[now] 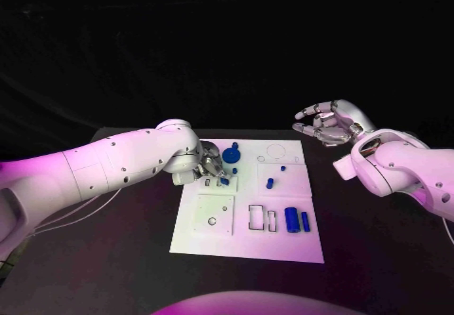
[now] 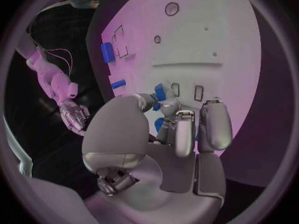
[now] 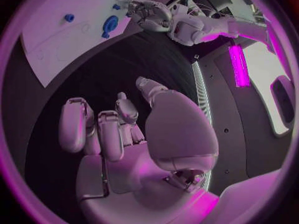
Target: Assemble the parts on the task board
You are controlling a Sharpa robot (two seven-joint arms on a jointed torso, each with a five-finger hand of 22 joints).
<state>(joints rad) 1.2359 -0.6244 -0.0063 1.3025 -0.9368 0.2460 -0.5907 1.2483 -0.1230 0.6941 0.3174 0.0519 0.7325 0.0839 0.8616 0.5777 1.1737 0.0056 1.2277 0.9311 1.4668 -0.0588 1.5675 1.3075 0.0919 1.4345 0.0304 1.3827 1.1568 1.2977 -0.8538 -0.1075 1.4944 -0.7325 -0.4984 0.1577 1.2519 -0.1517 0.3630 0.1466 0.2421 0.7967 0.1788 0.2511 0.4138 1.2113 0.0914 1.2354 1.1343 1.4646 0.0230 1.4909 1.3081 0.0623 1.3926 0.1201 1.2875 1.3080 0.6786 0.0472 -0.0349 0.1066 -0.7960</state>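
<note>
Left hand [image 1: 201, 165] sits over the white board's [image 1: 203, 239] far left part, pinching a small blue part [image 2: 161, 92] between thumb and fingers. Right hand [image 1: 327, 123] hovers off the board's far right corner, fingers apart, holding nothing.

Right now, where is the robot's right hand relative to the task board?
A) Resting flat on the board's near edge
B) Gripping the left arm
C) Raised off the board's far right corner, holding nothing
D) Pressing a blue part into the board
C: in the head view the right hand is up beyond the far right corner of the task board, fingers apart and holding nothing, while the left hand works at the blue parts.
</note>
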